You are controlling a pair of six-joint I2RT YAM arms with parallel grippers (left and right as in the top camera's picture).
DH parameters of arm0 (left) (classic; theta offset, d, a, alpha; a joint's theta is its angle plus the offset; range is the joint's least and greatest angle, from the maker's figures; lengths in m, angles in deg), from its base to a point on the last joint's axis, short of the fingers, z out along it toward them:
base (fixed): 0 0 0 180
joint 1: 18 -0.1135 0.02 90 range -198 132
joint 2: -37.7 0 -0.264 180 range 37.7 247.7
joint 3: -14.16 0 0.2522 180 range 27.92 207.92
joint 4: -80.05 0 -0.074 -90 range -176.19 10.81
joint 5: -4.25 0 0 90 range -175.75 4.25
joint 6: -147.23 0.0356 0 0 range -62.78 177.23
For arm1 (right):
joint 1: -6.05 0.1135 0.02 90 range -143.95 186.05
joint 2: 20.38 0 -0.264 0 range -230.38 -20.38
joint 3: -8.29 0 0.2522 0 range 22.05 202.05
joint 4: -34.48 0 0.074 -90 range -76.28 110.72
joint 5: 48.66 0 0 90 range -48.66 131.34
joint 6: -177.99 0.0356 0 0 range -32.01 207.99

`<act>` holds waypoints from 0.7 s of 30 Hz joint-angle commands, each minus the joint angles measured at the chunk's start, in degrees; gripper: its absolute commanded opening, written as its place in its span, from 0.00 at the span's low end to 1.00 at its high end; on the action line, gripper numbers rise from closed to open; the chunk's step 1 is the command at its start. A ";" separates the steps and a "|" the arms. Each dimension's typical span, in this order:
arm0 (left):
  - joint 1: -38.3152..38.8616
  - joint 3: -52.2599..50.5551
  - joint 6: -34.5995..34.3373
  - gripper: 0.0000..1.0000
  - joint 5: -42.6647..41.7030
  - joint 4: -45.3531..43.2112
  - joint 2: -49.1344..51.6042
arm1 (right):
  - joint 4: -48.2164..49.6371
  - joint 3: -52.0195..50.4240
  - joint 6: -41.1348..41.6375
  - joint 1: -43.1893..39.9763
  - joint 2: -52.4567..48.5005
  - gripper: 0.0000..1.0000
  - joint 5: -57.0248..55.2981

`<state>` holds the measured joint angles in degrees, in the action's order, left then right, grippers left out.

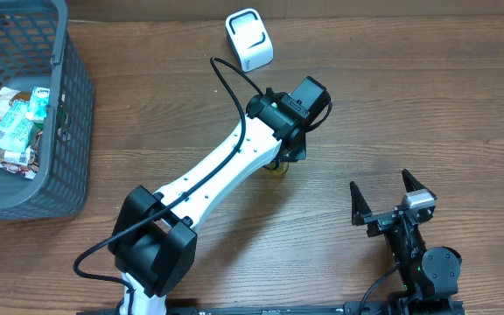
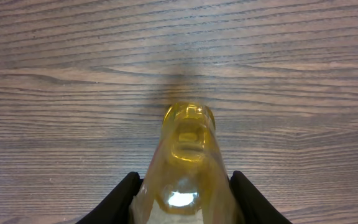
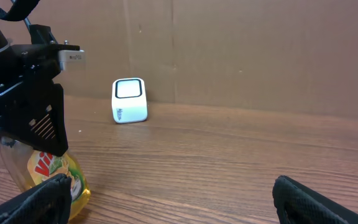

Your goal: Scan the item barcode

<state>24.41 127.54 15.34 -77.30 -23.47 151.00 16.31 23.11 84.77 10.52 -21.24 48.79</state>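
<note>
The item is a clear bottle of yellow liquid (image 2: 188,149) with a green and red label (image 3: 50,177). My left gripper (image 2: 186,202) is shut on its sides, and a black finger (image 2: 122,200) shows on each flank. Seen from overhead, the left gripper (image 1: 289,140) covers most of the bottle (image 1: 276,167), which sits mid-table with its base at or just above the wood. The white scanner (image 1: 249,38) stands at the far edge, its window (image 3: 128,89) facing the right wrist camera. My right gripper (image 1: 390,199) is open and empty at the near right, well apart from the bottle.
A dark mesh basket (image 1: 59,61) holding several packets (image 1: 16,127) stands at the far left. The left arm's white link (image 1: 221,171) and its cable (image 1: 234,92) cross the middle of the table. A brown wall (image 3: 260,50) backs the table.
</note>
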 commanded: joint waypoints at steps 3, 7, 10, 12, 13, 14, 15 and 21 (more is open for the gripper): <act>0.59 -0.26 -0.87 0.13 1.16 -0.17 -0.13 | 0.20 -0.59 -0.24 -0.37 0.04 1.00 -0.31; 0.76 -0.66 -0.52 0.12 1.16 -0.22 -0.13 | 0.20 -0.59 -0.24 -0.37 0.04 1.00 -0.31; 0.85 -1.66 -0.52 0.12 1.18 -0.31 -0.13 | 0.17 -0.59 -0.24 -0.37 0.04 1.00 -0.33; 0.85 -2.69 -0.52 0.12 1.18 -0.66 -0.13 | 0.20 -0.59 -0.24 -0.37 0.04 1.00 -0.33; 0.85 -3.23 -0.52 0.13 1.18 -1.01 -0.13 | 0.20 -0.59 -0.24 -0.37 0.04 1.00 -0.31; 0.85 -3.87 -0.52 0.13 1.18 -1.55 -0.13 | 0.17 -0.59 -0.24 -0.37 0.04 1.00 -0.33; 0.85 -4.31 -0.52 0.13 1.18 -1.99 -0.13 | 0.20 -0.59 -0.24 -0.37 0.04 1.00 -0.31; 0.85 -4.79 -0.52 0.41 1.14 -3.52 -0.13 | 0.20 -0.59 -0.24 -0.37 0.04 1.00 -0.31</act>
<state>24.78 122.75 15.34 -77.30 -26.16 151.00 16.38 23.11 84.75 10.54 -21.24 48.79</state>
